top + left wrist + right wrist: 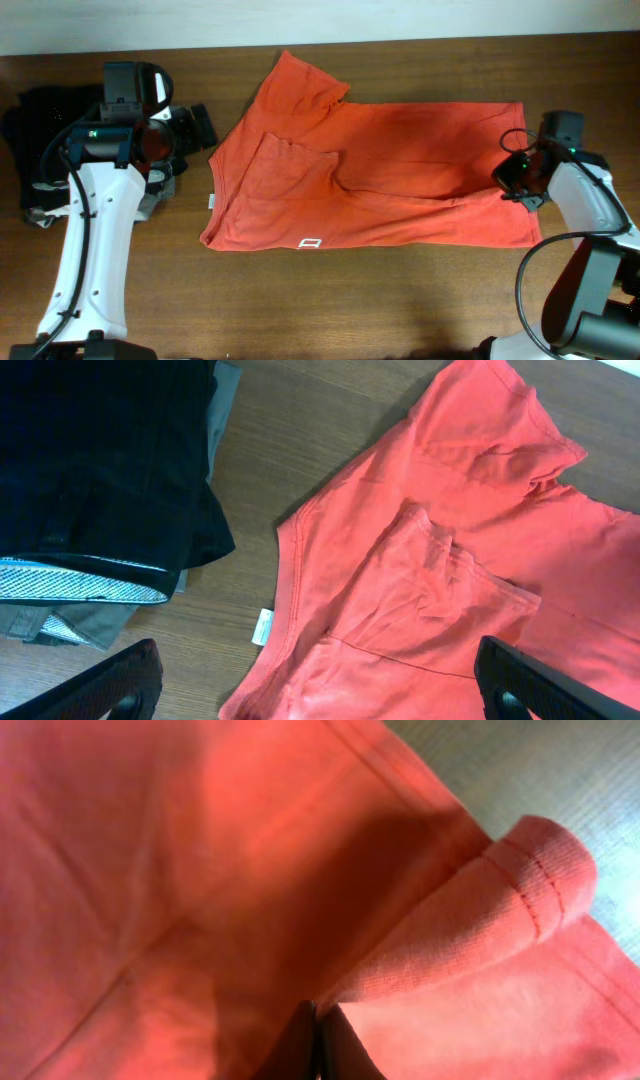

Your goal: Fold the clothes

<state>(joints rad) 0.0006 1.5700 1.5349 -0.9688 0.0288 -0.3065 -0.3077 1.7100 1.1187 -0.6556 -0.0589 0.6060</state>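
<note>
Left of the T-shirt (380, 170) sits a pile of dark folded garments (40, 120). Just beside its left edge, the left gripper (197, 127) hangs with jaws spread wide, gripping nothing. The orange-red shirt lies rumpled on the wooden table (400, 300), and at its right edge the right gripper (515, 180) is clamped on the hem.

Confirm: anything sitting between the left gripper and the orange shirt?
Nothing visible. The open left gripper hangs just left of the collar end of the orange shirt; the dark folded pile lies left of the shirt.
</note>
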